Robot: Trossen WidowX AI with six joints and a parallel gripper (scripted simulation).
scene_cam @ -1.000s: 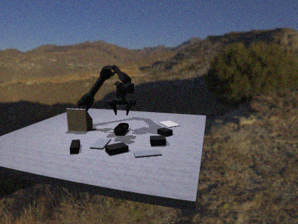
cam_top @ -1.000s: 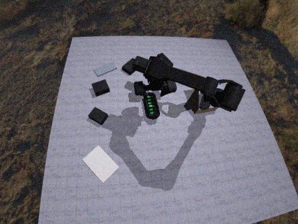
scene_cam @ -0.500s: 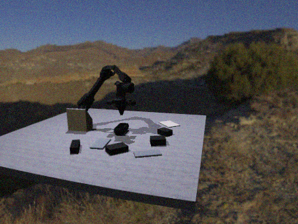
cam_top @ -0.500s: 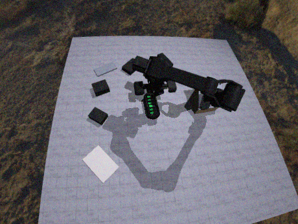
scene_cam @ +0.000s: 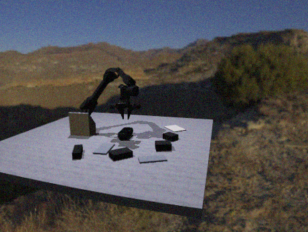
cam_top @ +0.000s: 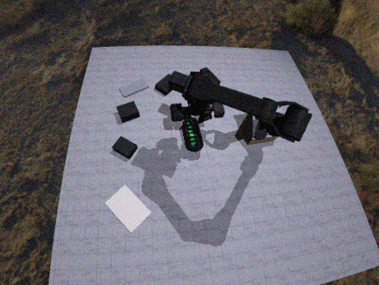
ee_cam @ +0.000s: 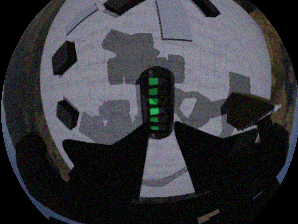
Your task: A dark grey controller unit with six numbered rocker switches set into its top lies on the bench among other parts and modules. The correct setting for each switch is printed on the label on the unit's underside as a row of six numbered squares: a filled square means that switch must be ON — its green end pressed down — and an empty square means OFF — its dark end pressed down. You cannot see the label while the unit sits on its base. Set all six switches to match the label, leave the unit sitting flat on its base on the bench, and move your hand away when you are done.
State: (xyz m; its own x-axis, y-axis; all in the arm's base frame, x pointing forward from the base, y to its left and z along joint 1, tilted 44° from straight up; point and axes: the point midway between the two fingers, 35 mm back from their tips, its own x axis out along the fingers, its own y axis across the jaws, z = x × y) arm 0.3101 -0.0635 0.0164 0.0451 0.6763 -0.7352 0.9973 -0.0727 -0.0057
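Observation:
The dark grey controller unit [cam_top: 198, 142] [scene_cam: 125, 134] [ee_cam: 168, 95] lies with its switches facing up, near the middle of the bench. Its row of green switch ends shows in the top view and the wrist view; the exact tilt of each switch is too small and noisy to tell. The underside label is hidden. My gripper [scene_cam: 125, 118] [ee_cam: 161, 125] points down above the unit, apart from it. Its fingers are partly open with nothing between them. In the wrist view the fingertips overlap the near end of the unit.
Dark blocks [cam_top: 128, 111] [scene_cam: 120, 153] lie about the bench, with another dark block [cam_top: 124, 147] [scene_cam: 170, 136] and an upright-looking one [scene_cam: 78, 151]. Thin grey plates [cam_top: 133, 87] [scene_cam: 152, 159] lie at the far side. A white card [cam_top: 128, 207] [scene_cam: 175, 128] lies apart.

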